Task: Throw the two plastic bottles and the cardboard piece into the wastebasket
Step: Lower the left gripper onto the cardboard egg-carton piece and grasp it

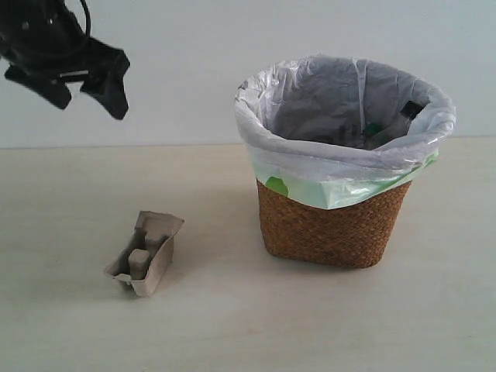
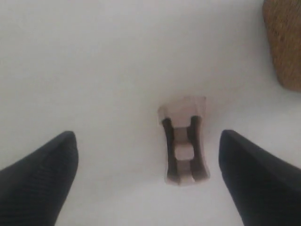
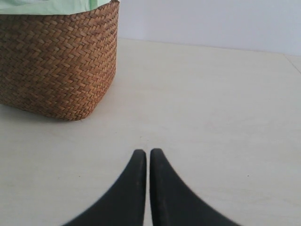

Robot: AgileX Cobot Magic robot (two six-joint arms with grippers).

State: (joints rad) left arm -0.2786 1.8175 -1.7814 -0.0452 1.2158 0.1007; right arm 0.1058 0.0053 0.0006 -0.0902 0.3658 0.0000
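Observation:
The grey-brown cardboard piece (image 1: 146,255) lies on the table at front left; the left wrist view shows this cardboard piece (image 2: 185,141) from above, well below the fingers. My left gripper (image 1: 87,91) hangs high at the upper left, open and empty, and the left gripper (image 2: 148,141) straddles empty air over the table. The wicker wastebasket (image 1: 333,226) with its white bag stands at right; inside it a green bit (image 1: 373,130) and a black cap (image 1: 412,108) of the bottles peek out. My right gripper (image 3: 148,153) is shut and empty, held above the table away from the wastebasket (image 3: 56,66).
The pale table (image 1: 232,325) stretches around the basket, with a plain wall (image 1: 186,70) behind. A corner of the basket (image 2: 284,42) shows in the left wrist view.

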